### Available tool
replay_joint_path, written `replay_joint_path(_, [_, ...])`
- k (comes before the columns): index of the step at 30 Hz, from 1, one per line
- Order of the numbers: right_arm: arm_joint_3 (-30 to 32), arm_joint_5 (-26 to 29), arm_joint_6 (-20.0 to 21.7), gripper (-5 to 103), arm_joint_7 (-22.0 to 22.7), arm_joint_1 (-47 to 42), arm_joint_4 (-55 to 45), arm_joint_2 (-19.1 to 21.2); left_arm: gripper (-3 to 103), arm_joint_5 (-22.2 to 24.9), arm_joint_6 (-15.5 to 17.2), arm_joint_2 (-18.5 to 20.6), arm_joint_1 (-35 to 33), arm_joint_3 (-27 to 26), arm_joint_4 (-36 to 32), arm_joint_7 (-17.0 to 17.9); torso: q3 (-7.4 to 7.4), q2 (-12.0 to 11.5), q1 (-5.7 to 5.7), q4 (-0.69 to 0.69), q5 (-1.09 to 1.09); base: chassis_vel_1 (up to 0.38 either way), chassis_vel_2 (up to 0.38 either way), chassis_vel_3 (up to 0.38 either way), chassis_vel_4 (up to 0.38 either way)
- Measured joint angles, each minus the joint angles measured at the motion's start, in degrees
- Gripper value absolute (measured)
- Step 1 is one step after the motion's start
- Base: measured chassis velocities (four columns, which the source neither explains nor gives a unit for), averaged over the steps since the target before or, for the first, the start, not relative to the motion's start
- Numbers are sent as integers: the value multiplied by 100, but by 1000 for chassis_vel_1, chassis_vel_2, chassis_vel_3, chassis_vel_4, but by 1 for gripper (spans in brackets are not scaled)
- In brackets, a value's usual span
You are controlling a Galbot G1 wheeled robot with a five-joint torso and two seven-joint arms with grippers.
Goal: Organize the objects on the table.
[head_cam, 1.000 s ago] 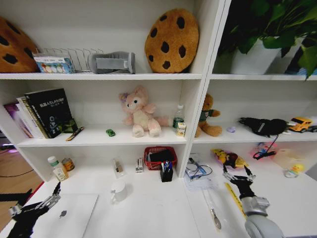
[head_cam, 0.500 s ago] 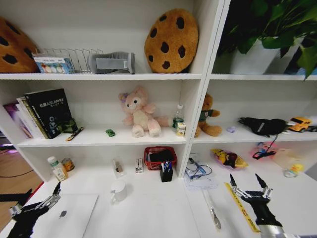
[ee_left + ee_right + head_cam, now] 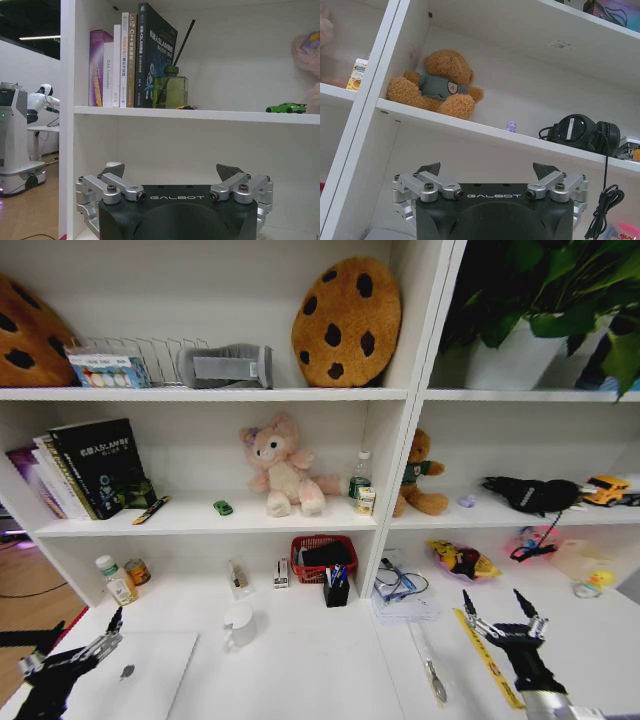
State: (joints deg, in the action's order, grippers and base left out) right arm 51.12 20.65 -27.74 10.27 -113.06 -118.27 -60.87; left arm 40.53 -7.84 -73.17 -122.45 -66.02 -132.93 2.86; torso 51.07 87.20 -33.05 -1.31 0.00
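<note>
Laptop (image 3: 140, 670) just beside left gripper (image 3: 85, 640) (fingers spread).

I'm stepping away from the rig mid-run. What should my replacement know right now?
Left gripper: open, holding nothing, low at the table's left edge beside the laptop.
Right gripper: open, holding nothing, over the table's right side next to the yellow ruler.
Green toy car sits on the middle shelf; pens stand in the black holder.
Nothing is gripped; the laptop is not yet handled.
</note>
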Motion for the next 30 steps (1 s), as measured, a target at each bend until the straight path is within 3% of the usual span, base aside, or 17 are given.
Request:
replay_joint_path(10, [-5, 4, 6, 100, 4, 9, 9, 1, 100, 0, 0, 0, 0, 0, 0, 0, 0, 0, 0, 0, 1, 8, 16, -6, -10])
replay_joint_path(30, [-11, 9, 11, 100, 11, 14, 15, 2, 100, 0, 0, 0, 0, 0, 0, 0, 0, 0, 2, 0, 0, 105, 107, -119, -100])
